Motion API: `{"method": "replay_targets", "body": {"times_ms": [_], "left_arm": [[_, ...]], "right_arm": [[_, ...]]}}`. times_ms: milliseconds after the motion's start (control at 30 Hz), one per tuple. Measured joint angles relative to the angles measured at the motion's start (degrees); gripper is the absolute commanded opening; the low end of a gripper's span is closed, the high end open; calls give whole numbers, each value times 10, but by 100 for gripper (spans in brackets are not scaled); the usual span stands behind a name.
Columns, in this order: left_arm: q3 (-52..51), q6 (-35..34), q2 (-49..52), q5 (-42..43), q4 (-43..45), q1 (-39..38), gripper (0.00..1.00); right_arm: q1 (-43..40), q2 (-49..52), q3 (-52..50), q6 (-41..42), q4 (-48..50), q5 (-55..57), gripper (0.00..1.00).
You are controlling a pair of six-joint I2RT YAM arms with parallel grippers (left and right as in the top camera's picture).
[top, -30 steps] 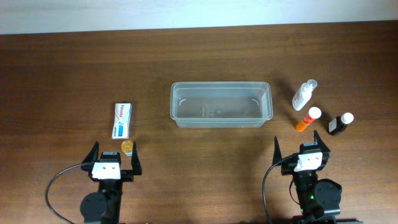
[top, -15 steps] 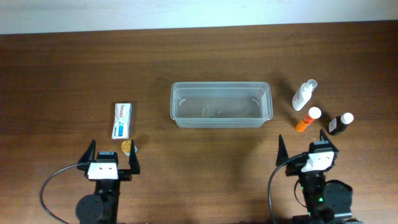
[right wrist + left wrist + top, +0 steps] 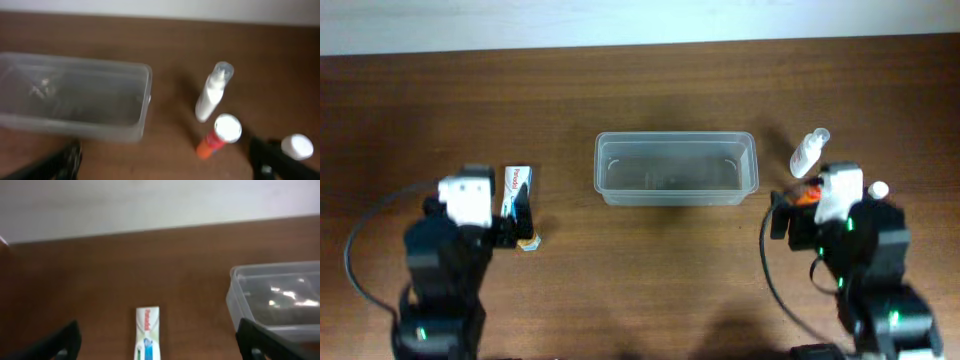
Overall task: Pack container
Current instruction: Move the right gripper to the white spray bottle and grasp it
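The container (image 3: 676, 137) is a clear plastic tub at the table's middle, with nothing visible inside. It also shows in the left wrist view (image 3: 234, 282) and the right wrist view (image 3: 75, 95). My left gripper (image 3: 160, 347) is open above a white-and-blue box (image 3: 519, 180), which lies between its fingers in the left wrist view (image 3: 147, 335). My right gripper (image 3: 167, 167) is open, empty and raised beside an orange tube (image 3: 217, 137) with a white cap. In the overhead view the right arm covers most of the tube (image 3: 806, 197).
A white spray bottle (image 3: 808, 152) lies right of the tub, also in the right wrist view (image 3: 212, 92). A dark bottle with a white cap (image 3: 297, 147) stands further right. A small gold object (image 3: 528, 241) sits near the box's front end.
Both arms have lifted from their rest near the front edge and moved away from it. The left is now over the box, the right over the orange tube. No object has moved.
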Motion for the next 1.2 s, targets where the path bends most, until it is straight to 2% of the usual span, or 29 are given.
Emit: {"method": "replay_targets", "body": {"times_ms": [233, 367, 533, 833, 1200], "left_arm": [[171, 0, 191, 64, -164, 0, 99], [216, 0, 256, 78, -238, 0, 99], [218, 0, 266, 83, -252, 0, 99], [271, -9, 285, 71, -253, 0, 99], [284, -13, 343, 50, -252, 0, 99]], "right_arm": [[0, 202, 194, 9, -217, -9, 98], [0, 284, 265, 9, -262, -24, 98], [-14, 323, 314, 26, -268, -31, 98], [-116, 471, 513, 23, -323, -35, 98], [-142, 635, 523, -30, -303, -37, 98]]}}
